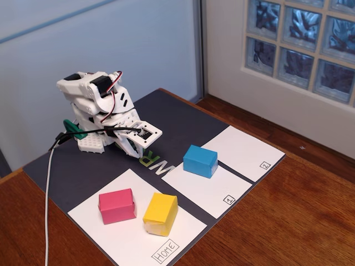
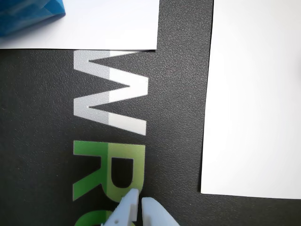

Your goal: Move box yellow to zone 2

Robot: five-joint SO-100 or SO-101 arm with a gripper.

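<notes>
The box yellow (image 1: 160, 214) lies on the sheet marked "Home" (image 1: 100, 233), well apart from the gripper (image 1: 145, 145), toward the camera and down the mat from it in the fixed view. It is a small cuboid of folded yellow paper; its top face is plain and bright, and a paler fold shows along its lower near edge. Its long axis runs on a diagonal, from the lower left of the fixed view up toward the right, so that it sits askew to the sheet's edges with one corner toward the camera. The pink box (image 1: 117, 205) stands just beside it on the same sheet, on its left in that view, the two near but apart. The gripper rests low over the dark mat (image 1: 66, 166) with the arm folded back on itself; in the wrist view its white fingertips (image 2: 137, 205) lie together with only a hairline between them, holding nothing, above the green and white lettering (image 2: 110, 94) printed on the mat. The blue box (image 1: 200, 160) sits on the sheet marked "1" (image 1: 216, 191), beyond the gripper's tip to the right in the fixed view. Zone 2 (image 1: 244, 152) is farther right again, a bare white sheet with its small boxed numeral at the near corner.
</notes>
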